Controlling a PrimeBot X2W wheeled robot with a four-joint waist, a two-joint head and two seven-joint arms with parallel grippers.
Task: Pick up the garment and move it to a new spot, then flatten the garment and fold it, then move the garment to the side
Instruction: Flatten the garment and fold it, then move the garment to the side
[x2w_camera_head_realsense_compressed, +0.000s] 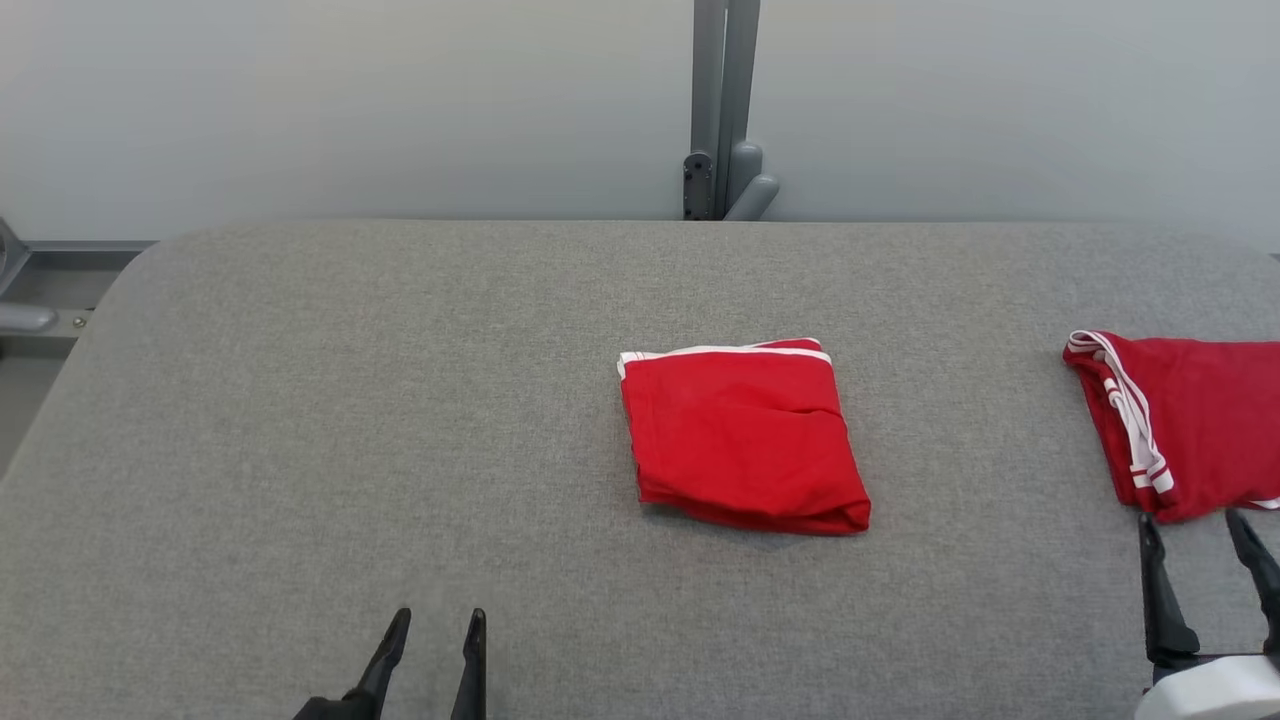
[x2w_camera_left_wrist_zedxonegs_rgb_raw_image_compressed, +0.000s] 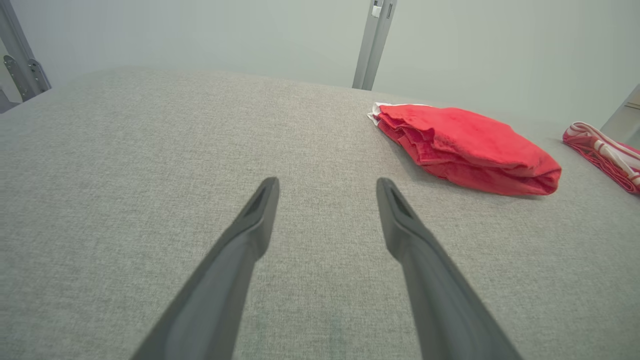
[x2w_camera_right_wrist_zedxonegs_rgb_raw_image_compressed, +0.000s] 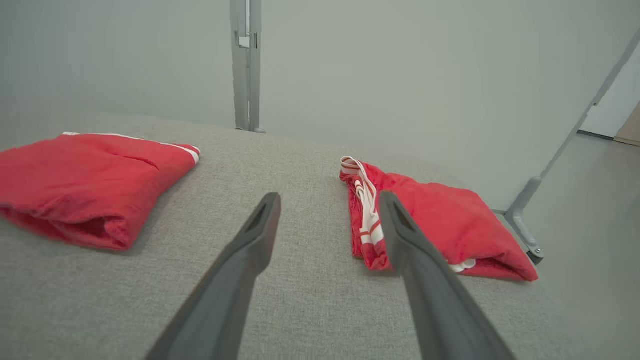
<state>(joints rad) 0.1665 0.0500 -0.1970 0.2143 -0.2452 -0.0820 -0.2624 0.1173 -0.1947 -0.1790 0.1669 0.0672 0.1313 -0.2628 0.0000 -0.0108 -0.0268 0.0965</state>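
1. Backing our right hand, fingers apart and empty, straight away from the side garment, folded well right of the middle garment, should spare the fold.
2. Our left hand, also apart, hovers left of the middle garment.

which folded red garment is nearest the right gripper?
The white-striped red folded garment just beyond the right gripper; the plainer red garment lies mid-table.

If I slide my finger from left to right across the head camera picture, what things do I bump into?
left gripper → folded red garment in the middle → striped red garment at the right edge
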